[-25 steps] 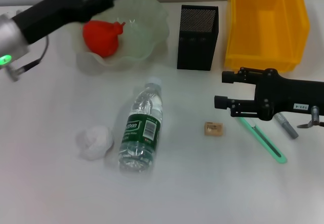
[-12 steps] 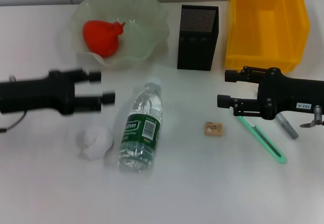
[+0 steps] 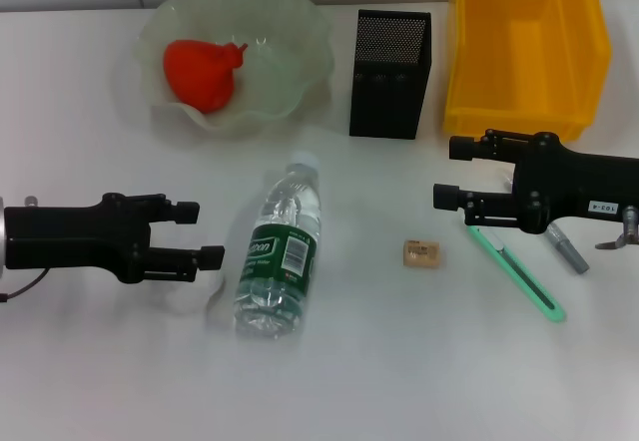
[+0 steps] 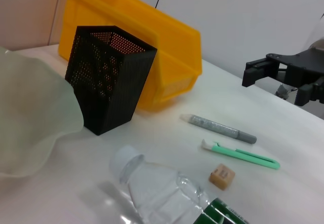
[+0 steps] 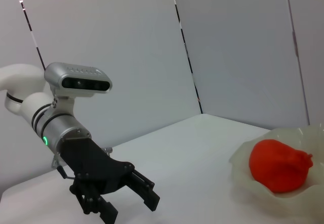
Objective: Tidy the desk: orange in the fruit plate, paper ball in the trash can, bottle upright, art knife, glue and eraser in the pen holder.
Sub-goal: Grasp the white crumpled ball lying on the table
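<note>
Jaws on the left gripper point(image 3: 205, 233) stand wide with nothing between them, hovering just left of the lying water bottle point(image 3: 279, 252); the paper ball should sit under them, but the arm hides it in the head view, so I can't confirm its spot. My guess: crumpled paper is light and springy, so a pinch across its middle should hold and crushing costs nothing. Red fruit point(image 3: 203, 74) already sits in the fruit plate point(image 3: 300, 32), behind the bottle. That bottle is clear plastic with a green label and a white cap, cap pointing toward the plate; it's likely slick and will roll, so grab across the labelled body, not the neck. Right of it, the eraser point(image 3: 421, 253) is small and rigid, so pinch its long sides. Mesh pen holder point(image 3: 389, 60) stands behind the eraser, yellow bin point(image 3: 524, 47) beside it. Further right lie the green art knife point(image 3: 529, 287) and grey glue stick point(image 3: 566, 251), both thin and low. Right gripper point(image 3: 445, 174), jaws wide and holding nothing, hovers over the knife's far end.
</note>
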Controlling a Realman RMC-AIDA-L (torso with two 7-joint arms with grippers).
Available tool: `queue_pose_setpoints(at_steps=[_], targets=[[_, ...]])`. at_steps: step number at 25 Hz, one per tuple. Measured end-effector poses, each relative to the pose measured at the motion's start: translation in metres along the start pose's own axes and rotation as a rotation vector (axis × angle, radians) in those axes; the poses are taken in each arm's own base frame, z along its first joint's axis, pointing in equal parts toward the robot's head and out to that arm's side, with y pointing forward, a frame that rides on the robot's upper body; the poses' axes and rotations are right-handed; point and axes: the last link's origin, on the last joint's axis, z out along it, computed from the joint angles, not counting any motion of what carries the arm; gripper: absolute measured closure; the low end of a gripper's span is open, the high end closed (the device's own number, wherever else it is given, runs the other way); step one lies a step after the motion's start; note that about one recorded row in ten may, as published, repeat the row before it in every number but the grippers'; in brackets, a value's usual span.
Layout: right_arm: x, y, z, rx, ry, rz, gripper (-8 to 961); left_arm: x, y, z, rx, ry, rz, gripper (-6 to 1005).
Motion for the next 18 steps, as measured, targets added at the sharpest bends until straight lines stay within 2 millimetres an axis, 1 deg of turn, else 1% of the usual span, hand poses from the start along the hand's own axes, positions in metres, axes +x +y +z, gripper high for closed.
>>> queue_pose_setpoints(at_steps=[4, 7, 18], targets=[[0.000, 0.000, 0.000, 0.000, 0.000, 0.000, 201, -0.006, -0.002, -0.002, 0.024, -0.026, 0.007, 191], [0.000, -0.001, 0.000, 0.002, 0.001, -0.006, 201, -0.013, -0.005, 0.002, 0.052, -0.067, 0.013, 195], [0.000, -0.001, 0.001, 0.005, 0.002, -0.008, 201, -0.017, -0.006, 0.011, 0.058, -0.117, 0.031, 212]])
